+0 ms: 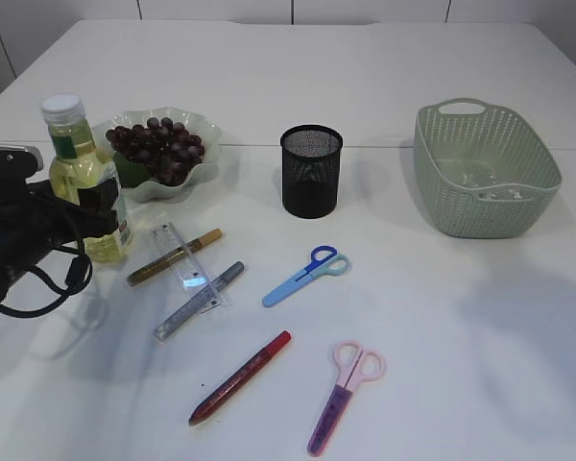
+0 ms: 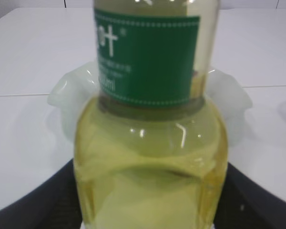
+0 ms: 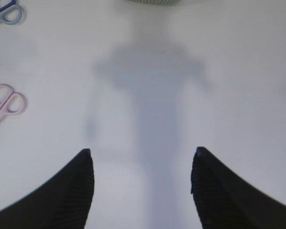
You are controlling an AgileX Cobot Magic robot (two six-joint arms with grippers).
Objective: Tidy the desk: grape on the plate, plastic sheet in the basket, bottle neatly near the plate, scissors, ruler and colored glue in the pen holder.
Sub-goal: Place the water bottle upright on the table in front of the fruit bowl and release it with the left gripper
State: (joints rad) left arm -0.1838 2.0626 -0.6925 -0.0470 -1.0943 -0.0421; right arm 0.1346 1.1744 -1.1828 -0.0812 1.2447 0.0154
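Observation:
The bottle (image 1: 84,178) of yellow liquid, green label and white cap, stands upright just left of the plate (image 1: 206,130), where the grape (image 1: 156,146) bunch lies. My left gripper (image 1: 96,206) is closed around the bottle's lower body; in the left wrist view the bottle (image 2: 150,143) fills the space between the dark fingers (image 2: 47,200). On the table lie a clear ruler (image 1: 187,264), gold (image 1: 173,256), silver (image 1: 200,300) and red (image 1: 240,377) glue pens, blue scissors (image 1: 305,276) and pink scissors (image 1: 346,394). My right gripper (image 3: 142,157) hangs open over bare table.
A black mesh pen holder (image 1: 311,171) stands at the centre back. The green basket (image 1: 485,168) sits at the right with something clear glinting on its floor. The right wrist view catches pink scissors (image 3: 5,105) and blue scissors (image 3: 5,12) at its left edge.

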